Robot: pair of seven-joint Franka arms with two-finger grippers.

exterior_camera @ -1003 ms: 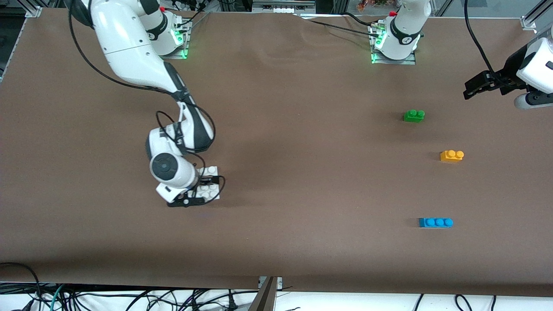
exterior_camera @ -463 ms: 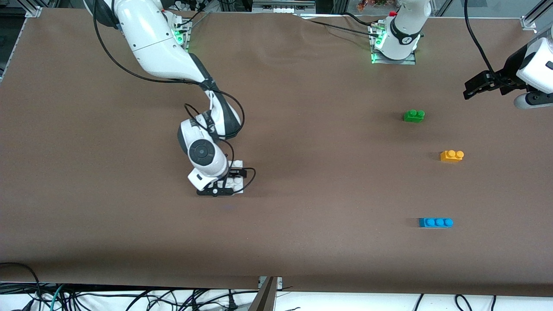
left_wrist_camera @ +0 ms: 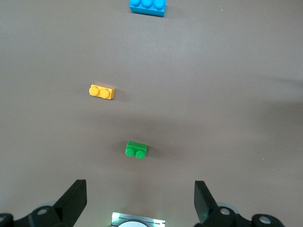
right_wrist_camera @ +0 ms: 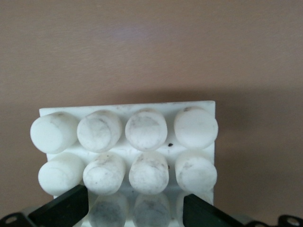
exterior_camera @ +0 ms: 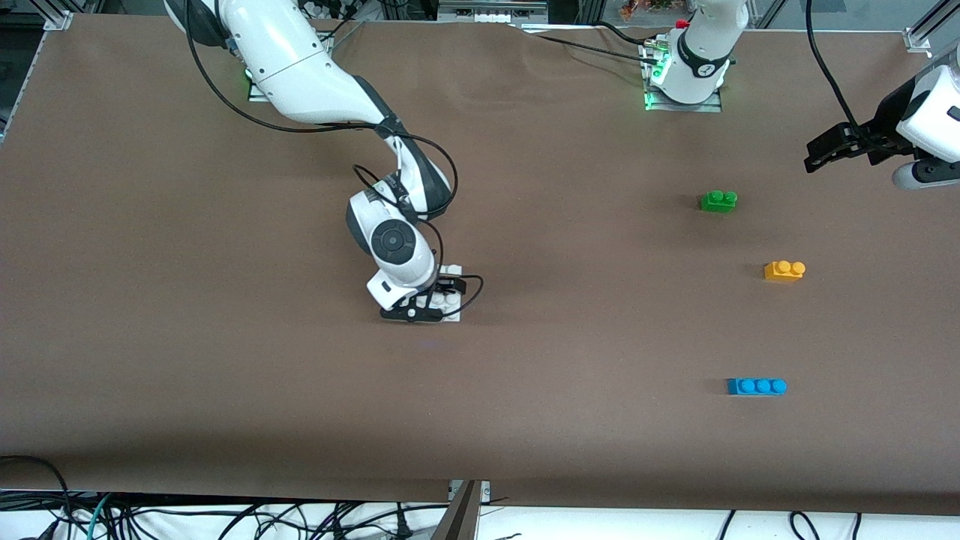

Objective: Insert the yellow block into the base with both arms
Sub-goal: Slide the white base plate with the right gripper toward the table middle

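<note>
The yellow block [exterior_camera: 784,270] [left_wrist_camera: 102,91] lies alone on the brown table toward the left arm's end. The white studded base [exterior_camera: 451,298] [right_wrist_camera: 128,137] sits low near the table's middle. My right gripper [exterior_camera: 421,309] [right_wrist_camera: 135,213] is open on it, its black fingers [right_wrist_camera: 61,208] pressed against the studs of the rows nearest the wrist. My left gripper [exterior_camera: 823,152] [left_wrist_camera: 138,202] hangs open and empty in the air over the left arm's end of the table, apart from every brick.
A green two-stud brick [exterior_camera: 718,200] [left_wrist_camera: 136,150] lies farther from the front camera than the yellow block. A blue three-stud brick [exterior_camera: 756,386] [left_wrist_camera: 147,5] lies nearer. The left arm's lit mount [exterior_camera: 682,94] stands at the table's back edge.
My right arm has slid the base from the right arm's end toward the table's middle, and a little farther from the front camera. The left arm and the bricks have not moved.
</note>
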